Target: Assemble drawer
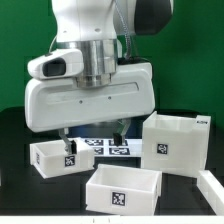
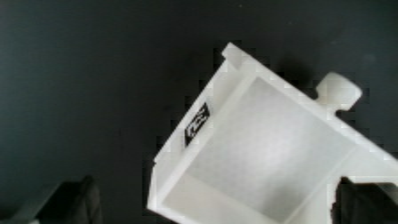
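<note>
The gripper [image 1: 90, 133] is open wide and holds nothing. It hangs low over the middle of the black worktop [image 1: 20, 195], near the marker board [image 1: 105, 146].

The drawer is in three loose bits. The tall casing [image 1: 175, 142] stands by the worktop edge on the exterior view's right. The front tray [image 1: 122, 188] sits by the near edge, in the middle. The side tray [image 1: 54, 157] sits toward the edge on the exterior view's left, just beside one finger [image 1: 64, 132].

The wrist view looks down into a tray with a knob [image 2: 267, 140]. Its end lies between the two dark fingers. I cannot tell for sure which tray this is.

The step looks like picking up that tray. It sits crooked to the fingers, so the hand should turn first to line up with a wall. Then it should go straight down, one finger inside and one outside. It should squeeze gently and stay off the knob [image 2: 334, 90].
</note>
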{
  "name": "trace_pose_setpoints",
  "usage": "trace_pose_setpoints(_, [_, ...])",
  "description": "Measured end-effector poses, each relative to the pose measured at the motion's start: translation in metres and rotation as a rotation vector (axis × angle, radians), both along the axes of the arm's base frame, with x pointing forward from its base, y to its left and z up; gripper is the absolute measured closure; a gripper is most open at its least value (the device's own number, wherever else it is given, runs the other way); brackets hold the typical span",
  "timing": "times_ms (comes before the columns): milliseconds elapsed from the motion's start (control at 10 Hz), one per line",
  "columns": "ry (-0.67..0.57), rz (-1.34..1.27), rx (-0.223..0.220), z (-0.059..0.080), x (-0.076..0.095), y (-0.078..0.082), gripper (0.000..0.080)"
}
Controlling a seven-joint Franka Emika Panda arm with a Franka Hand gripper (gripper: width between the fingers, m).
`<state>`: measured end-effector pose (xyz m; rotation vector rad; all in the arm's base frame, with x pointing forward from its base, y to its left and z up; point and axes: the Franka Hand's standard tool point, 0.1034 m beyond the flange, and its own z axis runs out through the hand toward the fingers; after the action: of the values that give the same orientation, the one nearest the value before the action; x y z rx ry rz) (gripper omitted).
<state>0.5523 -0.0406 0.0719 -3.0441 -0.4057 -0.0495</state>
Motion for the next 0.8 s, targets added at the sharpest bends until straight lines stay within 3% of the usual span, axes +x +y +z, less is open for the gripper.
trace_pose_setpoints(200, [0.032,-0.163,0.019,-0.025,0.002,0.006,0.0150])
trace_pose_setpoints(300, [0.016,-0.186,0.025,-0.029,0.014,-0.004,0.0150])
trace_pose_setpoints(500, [-0.030,-0.148,0.003,-0.054,-0.004,-0.008,0.0150])
trace_pose_setpoints(700, [-0.034,-0.113,0.000,-0.056,-0.006,-0.010,0.0150])
trace_pose_setpoints(800, [-0.034,-0.112,0.000,-0.056,-0.006,-0.009,0.0280])
